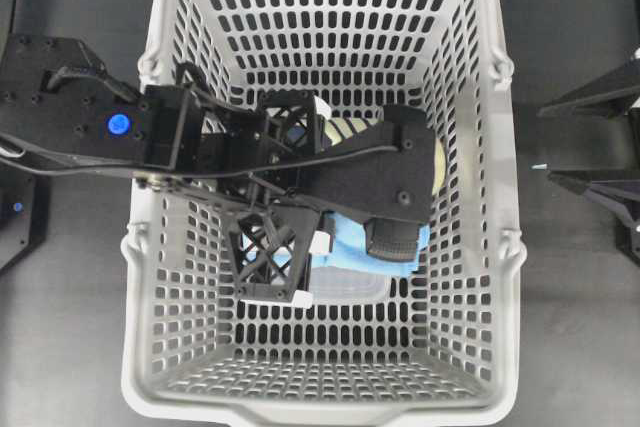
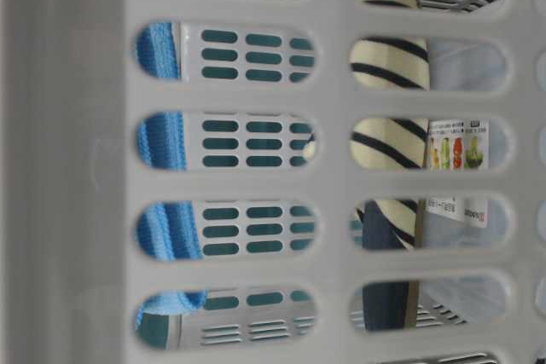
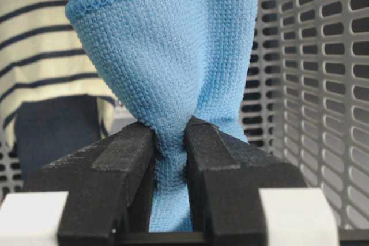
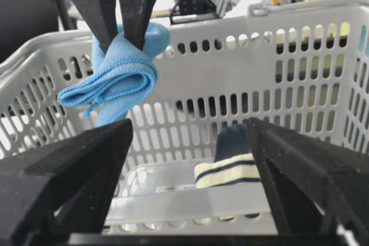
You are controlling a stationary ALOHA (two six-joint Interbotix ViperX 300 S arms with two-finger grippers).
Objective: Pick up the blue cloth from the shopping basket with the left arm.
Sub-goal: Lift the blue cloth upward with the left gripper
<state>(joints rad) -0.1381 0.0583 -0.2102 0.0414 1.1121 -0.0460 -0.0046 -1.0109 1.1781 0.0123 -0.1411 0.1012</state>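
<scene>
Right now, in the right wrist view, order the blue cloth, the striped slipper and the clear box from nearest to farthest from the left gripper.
1. Blue cloth: pinched in the left gripper, upper left, at the basket rim.
2. and 3. Striped slipper and clear box: both down on the basket floor, the slipper lying on the box; too close to call.

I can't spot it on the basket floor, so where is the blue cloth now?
The blue cloth hangs pinched in the left arm's fingers, lifted inside the shopping basket, left in the right wrist view, above the striped slipper.
</scene>
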